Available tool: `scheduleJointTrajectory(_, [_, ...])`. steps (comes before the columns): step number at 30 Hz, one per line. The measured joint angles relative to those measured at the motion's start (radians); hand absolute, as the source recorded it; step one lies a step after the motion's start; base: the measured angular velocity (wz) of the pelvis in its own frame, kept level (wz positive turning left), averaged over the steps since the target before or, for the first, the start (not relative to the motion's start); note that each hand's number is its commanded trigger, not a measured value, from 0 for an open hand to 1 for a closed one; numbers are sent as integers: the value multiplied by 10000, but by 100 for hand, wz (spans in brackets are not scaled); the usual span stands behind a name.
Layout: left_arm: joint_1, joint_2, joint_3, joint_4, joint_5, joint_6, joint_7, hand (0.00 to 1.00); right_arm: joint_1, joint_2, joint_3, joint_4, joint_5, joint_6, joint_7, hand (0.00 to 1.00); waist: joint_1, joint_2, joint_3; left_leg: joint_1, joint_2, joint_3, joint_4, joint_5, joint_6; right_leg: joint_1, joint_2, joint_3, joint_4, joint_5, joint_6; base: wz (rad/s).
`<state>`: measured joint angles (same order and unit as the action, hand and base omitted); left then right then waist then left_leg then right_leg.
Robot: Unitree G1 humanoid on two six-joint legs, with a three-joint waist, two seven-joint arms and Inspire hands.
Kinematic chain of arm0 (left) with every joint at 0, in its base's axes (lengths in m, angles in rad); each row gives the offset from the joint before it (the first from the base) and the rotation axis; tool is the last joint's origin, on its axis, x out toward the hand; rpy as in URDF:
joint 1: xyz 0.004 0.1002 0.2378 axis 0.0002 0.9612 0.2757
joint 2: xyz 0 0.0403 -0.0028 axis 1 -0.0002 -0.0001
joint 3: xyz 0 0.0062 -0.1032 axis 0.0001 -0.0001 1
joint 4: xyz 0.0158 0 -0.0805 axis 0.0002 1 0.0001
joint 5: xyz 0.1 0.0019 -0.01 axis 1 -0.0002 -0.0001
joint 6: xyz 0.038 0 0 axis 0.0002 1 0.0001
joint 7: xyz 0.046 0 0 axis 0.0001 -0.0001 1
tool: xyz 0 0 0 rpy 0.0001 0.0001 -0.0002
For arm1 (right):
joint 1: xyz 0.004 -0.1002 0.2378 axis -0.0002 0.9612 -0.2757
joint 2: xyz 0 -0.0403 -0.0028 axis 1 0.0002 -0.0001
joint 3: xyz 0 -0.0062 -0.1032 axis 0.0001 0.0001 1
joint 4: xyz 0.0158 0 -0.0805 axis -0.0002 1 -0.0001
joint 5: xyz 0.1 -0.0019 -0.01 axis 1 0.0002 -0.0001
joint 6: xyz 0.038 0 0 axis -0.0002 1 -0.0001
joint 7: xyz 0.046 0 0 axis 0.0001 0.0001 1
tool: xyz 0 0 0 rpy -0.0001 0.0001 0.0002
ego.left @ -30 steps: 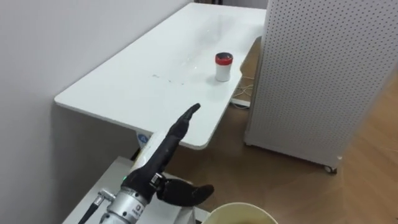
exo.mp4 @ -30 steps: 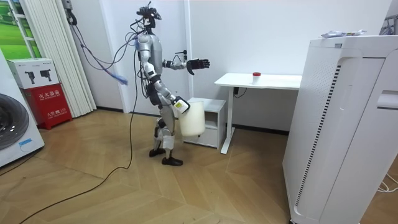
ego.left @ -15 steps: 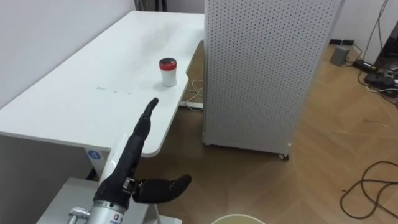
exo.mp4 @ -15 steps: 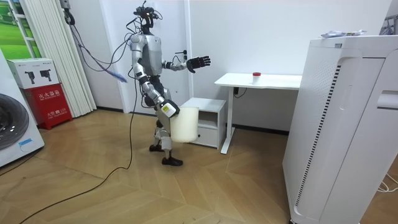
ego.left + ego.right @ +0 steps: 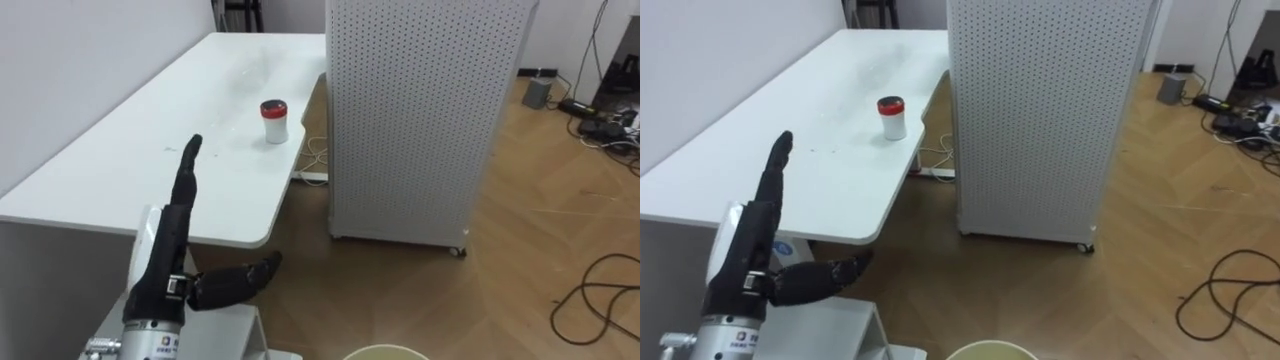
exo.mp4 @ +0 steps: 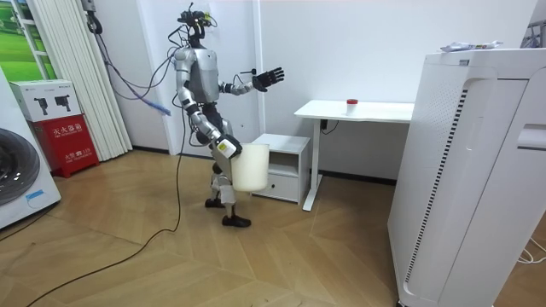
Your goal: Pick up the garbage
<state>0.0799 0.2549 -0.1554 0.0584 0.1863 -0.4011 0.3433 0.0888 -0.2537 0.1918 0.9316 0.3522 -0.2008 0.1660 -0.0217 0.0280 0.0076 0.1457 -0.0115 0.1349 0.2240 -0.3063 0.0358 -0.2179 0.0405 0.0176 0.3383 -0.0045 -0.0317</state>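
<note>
A small white cup with a red lid (image 5: 273,120) stands on the white desk (image 5: 120,180), near its right edge; the room view shows the cup (image 6: 351,103) too. My left hand (image 5: 170,240) is raised in front of me, open with straight fingers, well short of the cup and holding nothing. In the room view my right hand (image 6: 224,147) hangs at my side, shut on the rim of a cream bucket (image 6: 251,166). The bucket's rim (image 5: 385,352) peeks in at the bottom of the left eye view. I stand beside the low cabinet at the desk's near end.
A tall white perforated unit on castors (image 5: 425,110) stands close to the desk's right side. A low white cabinet (image 6: 286,166) sits by the desk's end. Cables (image 5: 600,290) lie on the wooden floor at the right.
My head has turned right, bringing the floor cables into view. My left hand has risen a little, and the bucket has swung towards the room view's left.
</note>
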Motion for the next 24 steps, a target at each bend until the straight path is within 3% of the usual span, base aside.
scheduleJointTrajectory(6, [-2, 16, 1, 45, -4, -1, 218, 0, -84, 195, 45, 1, 7, 9, -119, 100, 17, -181, 115, -32, -85, 29, -9, -11, 61, -140, -42, -2, 128, -93, 45, -4])
scheduleJointTrajectory(8, [0, 9, 14, 228, -5, 2, 220, 0, -90, 260, 45, -1, -37, 21, -117, 100, 35, -230, 98, -16, 1, 259, -48, -14, 71, -138, -33, -217, 99, -83, 13, -13])
scheduleJointTrajectory(11, [-1, -21, 256, 344, -2, 8, 221, 0, -92, 344, 42, -3, -79, 24, -38, 100, 182, -311, 39, 110, 238, 653, -30, -171, 19, -131, -80, -1230, 268, -295, -347, -33])
scheduleJointTrajectory(14, [3, -44, 410, 338, 25, 8, 196, 0, -92, 332, 15, -14, -157, 24, 28, 100, 230, -311, 22, 107, 382, 698, 126, -339, -80, -120, 60, -1333, 291, -412, -441, -15])
scheduleJointTrajectory(16, [47, -60, 464, 336, 40, 12, 182, 0, -87, 329, 22, -18, -300, 37, 174, 100, 393, -325, -5, 172, 590, 1155, 248, -532, -156, -110, 83, -1968, 935, -1024, -746, -31])
scheduleJointTrajectory(17, [87, -137, 536, 337, 33, 15, 168, 0, -97, 322, 21, -40, -320, 38, 249, 100, 575, -388, -65, 91, 660, 1421, 889, -833, -276, 14, -104, -2468, 1502, -1786, -938, -25])
scheduleJointTrajectory(18, [110, -180, 561, 403, 14, 43, 149, 0, -147, 308, 35, -68, -321, 36, 261, 100, 546, -434, 6, -508, 845, 1446, 2616, -1088, -431, 32, -191, -2469, 1796, -2158, -993, -13])
scheduleJointTrajectory(19, [186, -199, 557, 423, 9, 62, 115, 0, -127, 301, 71, -83, -329, 36, 286, 100, 543, -421, -3, -921, 930, 1358, 3752, -1034, -452, 91, -170, -2368, 1868, -2289, -988, -11])
scheduleJointTrajectory(20, [322, -231, 556, 424, 6, 61, 32, 0, -118, 262, 71, -98, -439, 22, 267, 100, 570, -280, 27, -1728, 1167, 1046, 5667, -511, -487, 288, -31, -2172, 1886, -2465, -1043, -20])
scheduleJointTrajectory(21, [373, -233, 557, 425, -18, 59, -6, 0, -126, 236, 72, -101, -553, 23, 219, 100, 628, -201, 73, -2515, 1195, 497, 6931, -52, -605, 435, -2, -2079, 1905, -2633, -1093, -16])
scheduleJointTrajectory(23, [344, -249, 545, 497, -221, -43, 5, 0, -138, 234, 73, -92, -636, 26, 141, 100, 608, -167, 84, -3651, 1105, 158, 7231, -99, -560, 588, -42, -1975, 1898, -2790, -1056, -10])
scheduleJointTrajectory(24, [347, -303, 547, 628, -377, -95, 38, 0, -129, 224, 118, -68, -637, 36, 60, 100, 805, -188, 102, -4208, 996, 140, 6694, -86, -555, 742, -105, -1789, 1851, -2867, -988, -31])
